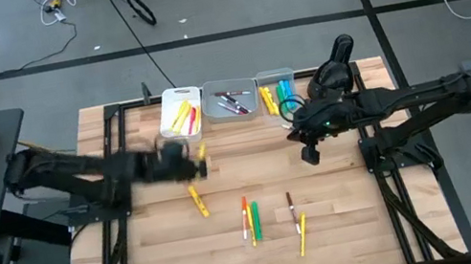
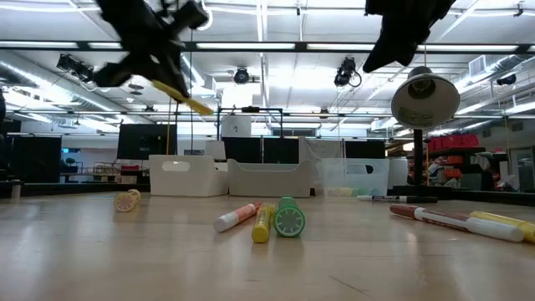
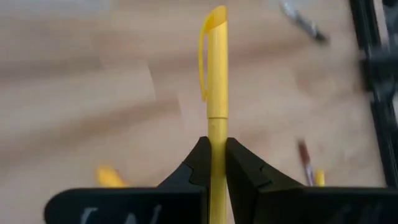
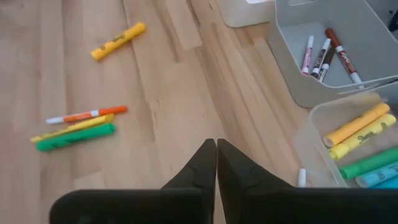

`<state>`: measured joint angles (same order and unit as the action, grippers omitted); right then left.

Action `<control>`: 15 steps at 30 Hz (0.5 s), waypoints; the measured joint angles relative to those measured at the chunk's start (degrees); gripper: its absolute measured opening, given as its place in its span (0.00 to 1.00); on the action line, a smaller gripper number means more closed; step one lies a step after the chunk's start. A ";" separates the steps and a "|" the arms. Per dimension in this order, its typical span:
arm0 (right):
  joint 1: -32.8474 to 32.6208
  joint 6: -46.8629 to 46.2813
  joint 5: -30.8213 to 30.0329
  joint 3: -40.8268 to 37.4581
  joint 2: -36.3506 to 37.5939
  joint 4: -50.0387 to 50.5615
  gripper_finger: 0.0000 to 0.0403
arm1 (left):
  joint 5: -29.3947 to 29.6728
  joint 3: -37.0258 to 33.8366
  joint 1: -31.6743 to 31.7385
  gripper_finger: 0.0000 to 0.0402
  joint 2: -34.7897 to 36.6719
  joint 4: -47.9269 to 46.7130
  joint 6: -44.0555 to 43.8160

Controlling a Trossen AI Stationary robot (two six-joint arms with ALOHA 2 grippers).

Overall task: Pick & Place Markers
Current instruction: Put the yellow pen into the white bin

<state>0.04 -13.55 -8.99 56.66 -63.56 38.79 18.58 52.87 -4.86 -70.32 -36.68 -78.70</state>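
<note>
Left gripper [image 3: 211,163]: I clamped a yellow pen [image 3: 214,87], lifted above the table [image 1: 350,228].
Right gripper [image 4: 216,163]: my fingers were closed, empty.
Writing: "Sharpie" on a binned yellow highlighter [image 4: 362,137].

The high view looks straight down on the whole surface [image 1: 348,219], while the low view sits at its level, facing the room behind. Each wrist view looks closely past its own gripper; the right wrist and high views share the bins [image 4: 329,37].

Loose markers [image 1: 251,219] lie below three bins [image 1: 231,100].
</note>
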 joint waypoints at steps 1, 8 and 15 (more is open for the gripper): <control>-0.19 -0.59 0.00 0.00 0.34 -0.06 0.04 | -2.15 0.85 4.47 0.07 0.05 -0.59 3.03; -0.22 -4.27 -1.11 0.00 0.01 -3.58 0.04 | -16.53 4.22 33.74 0.07 -3.45 -1.85 27.12; -0.20 -6.97 -7.24 0.00 -0.90 -12.14 0.04 | -21.05 4.27 47.49 0.07 -11.31 3.83 42.35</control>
<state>-0.16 -20.52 -16.23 56.66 -64.46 26.65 -2.47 57.13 42.63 -81.63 -32.84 -36.34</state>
